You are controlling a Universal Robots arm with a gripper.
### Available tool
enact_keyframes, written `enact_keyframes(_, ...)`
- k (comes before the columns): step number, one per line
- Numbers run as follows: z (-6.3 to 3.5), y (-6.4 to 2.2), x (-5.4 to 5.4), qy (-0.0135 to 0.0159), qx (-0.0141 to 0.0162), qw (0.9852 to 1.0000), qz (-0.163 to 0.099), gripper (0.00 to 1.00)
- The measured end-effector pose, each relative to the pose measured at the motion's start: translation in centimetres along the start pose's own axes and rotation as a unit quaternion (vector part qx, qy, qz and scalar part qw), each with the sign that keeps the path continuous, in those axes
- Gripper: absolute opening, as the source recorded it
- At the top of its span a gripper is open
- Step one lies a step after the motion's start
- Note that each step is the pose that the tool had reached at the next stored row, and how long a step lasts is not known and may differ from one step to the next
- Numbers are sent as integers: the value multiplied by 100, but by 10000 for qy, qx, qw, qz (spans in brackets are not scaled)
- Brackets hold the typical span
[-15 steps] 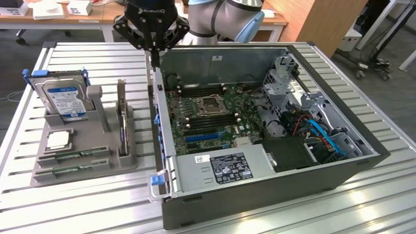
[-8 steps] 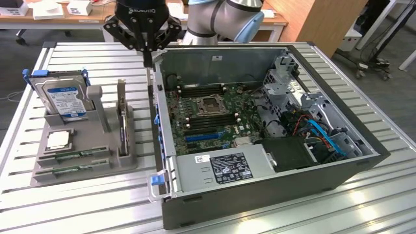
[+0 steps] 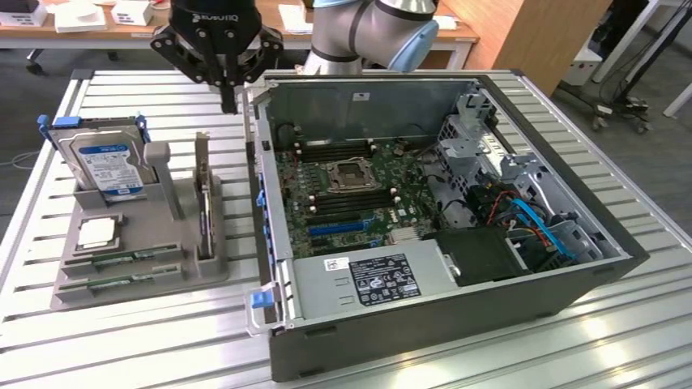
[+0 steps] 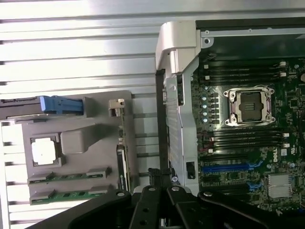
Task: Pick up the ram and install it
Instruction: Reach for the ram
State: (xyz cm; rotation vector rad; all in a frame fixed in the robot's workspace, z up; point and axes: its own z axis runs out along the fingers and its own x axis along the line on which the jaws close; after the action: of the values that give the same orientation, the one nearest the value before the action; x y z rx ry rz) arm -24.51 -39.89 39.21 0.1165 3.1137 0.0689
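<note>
Nothing is in hand yet: the gripper point(image 3: 228, 104) hangs with its fingers pressed together on empty air, up over the slatted table point(image 3: 130, 89) at the far corner of the open computer case point(image 3: 433, 324), in the gap between the case wall and the grey holder point(image 3: 141, 279). The ram point(image 3: 121, 260) is well apart from it. Two green sticks lie flat, side by side, in the grooves at the holder's near end, and the wrist view confirms both of them point(image 4: 71, 194) seated there untouched. So the pick-up is not done, and neither is the install. On the motherboard point(image 3: 324, 219), the dark memory slots point(image 3: 348, 199) on either side of the processor socket point(image 3: 352, 174) look unfilled, as far as can be judged. Sharing the holder are the upright hard drive point(image 3: 108, 166) with its blue label, a loose processor chip point(image 3: 97, 232) and the expansion card point(image 3: 202, 203) standing on edge. As for writing, the gripper body carries white lettering that reads as ROBOTIQ, partly cut off. In the wrist view, the board shows DELL printed sideways beside the slots. The hard drive's label and the sticker on the power supply point(image 3: 373, 279) carry print too fine to read.
</note>
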Motion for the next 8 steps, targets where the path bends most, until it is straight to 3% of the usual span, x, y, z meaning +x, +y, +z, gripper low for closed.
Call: enact_keyframes(8,-2,-12,168,0,0,10000,0,9)
